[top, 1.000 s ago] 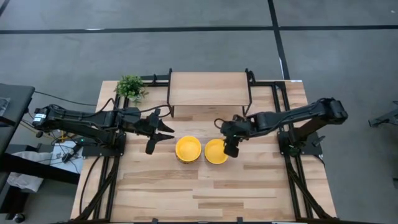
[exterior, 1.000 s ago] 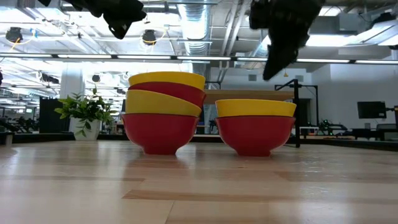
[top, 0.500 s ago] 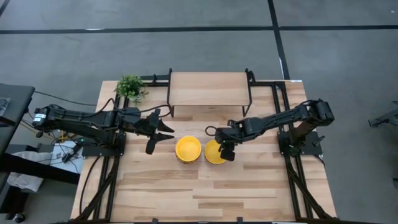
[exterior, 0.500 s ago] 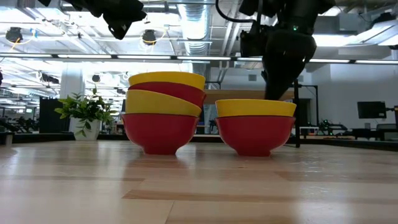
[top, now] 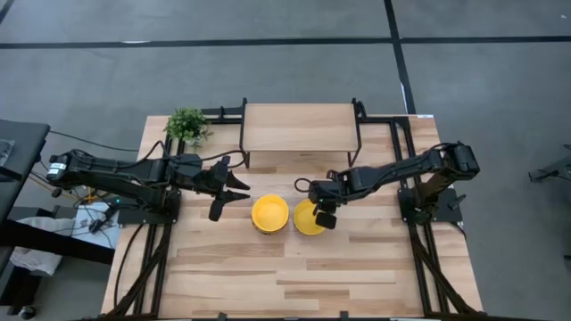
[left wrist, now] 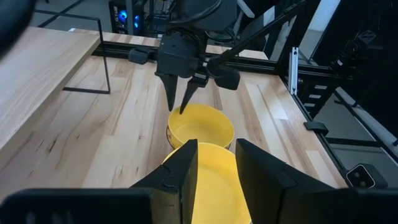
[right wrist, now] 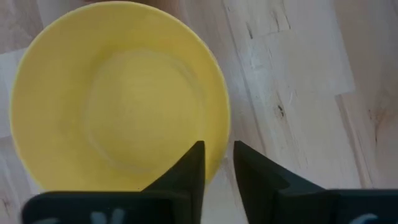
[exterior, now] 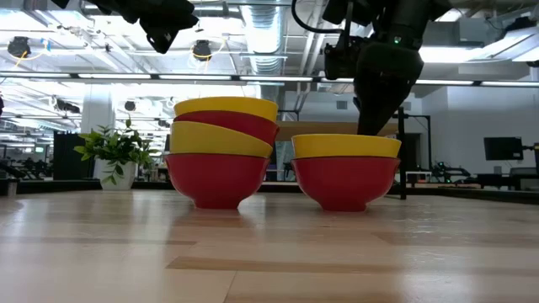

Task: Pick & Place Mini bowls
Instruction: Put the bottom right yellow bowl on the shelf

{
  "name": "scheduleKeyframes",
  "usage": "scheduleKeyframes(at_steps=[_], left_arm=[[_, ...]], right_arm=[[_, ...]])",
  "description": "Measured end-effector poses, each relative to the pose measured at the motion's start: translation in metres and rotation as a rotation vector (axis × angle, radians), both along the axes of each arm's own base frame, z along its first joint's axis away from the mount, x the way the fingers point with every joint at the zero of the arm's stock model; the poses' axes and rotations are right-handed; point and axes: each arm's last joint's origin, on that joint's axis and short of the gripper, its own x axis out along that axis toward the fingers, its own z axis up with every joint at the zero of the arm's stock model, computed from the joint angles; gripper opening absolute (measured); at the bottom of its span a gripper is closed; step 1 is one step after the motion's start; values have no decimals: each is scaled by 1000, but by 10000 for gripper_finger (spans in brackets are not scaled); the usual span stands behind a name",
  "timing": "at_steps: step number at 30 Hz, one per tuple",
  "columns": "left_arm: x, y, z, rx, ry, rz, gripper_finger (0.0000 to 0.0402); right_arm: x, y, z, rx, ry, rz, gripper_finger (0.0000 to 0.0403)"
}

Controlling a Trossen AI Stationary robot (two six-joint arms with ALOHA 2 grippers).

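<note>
Two lots of mini bowls, some yellow and some red, stand mid-table. A stack of four [top: 269, 214] [exterior: 221, 160] has its upper bowls nested askew. To its right a yellow bowl [top: 308, 218] [exterior: 345, 172] rests in a red one. My right gripper [top: 323, 214] [right wrist: 219, 158] points down at this bowl's right rim. One finger [right wrist: 194, 163] is inside the bowl and one finger [right wrist: 249, 168] outside, a narrow gap between them. My left gripper [top: 234, 192] [left wrist: 216, 163] hangs open above the table, left of the stack. My right gripper straddles the right yellow bowl's rim [right wrist: 219, 146] on the side toward the table's right edge, coming from above. The fingertips reach below rim level behind the bowl [exterior: 370, 133]. I cannot tell whether either finger touches the rim. The bowl stands upright in the red one.
A small green plant [top: 187, 125] [exterior: 118, 151] stands at the far left corner. A raised wooden shelf on a black frame [top: 301, 127] spans the far middle. Bare tabletop [top: 294, 276] lies near the front edge.
My right gripper has come down and a little toward the table's left, from above the right yellow bowl to its right rim, then held still. The bowls have not moved.
</note>
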Motion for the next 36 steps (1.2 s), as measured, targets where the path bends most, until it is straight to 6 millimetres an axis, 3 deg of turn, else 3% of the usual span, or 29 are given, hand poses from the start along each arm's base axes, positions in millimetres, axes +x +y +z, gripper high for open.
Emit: scheduleKeyframes(at_steps=[6,27,36], left_arm=[[0,0,0,0,0,0,108],[0,0,0,0,3,0,108],[0,0,0,0,4,0,108]], right_arm=[[0,0,0,1,-1,-2,6],[0,1,0,50,5,7,1],[9,2,25,45,-32,40,0]])
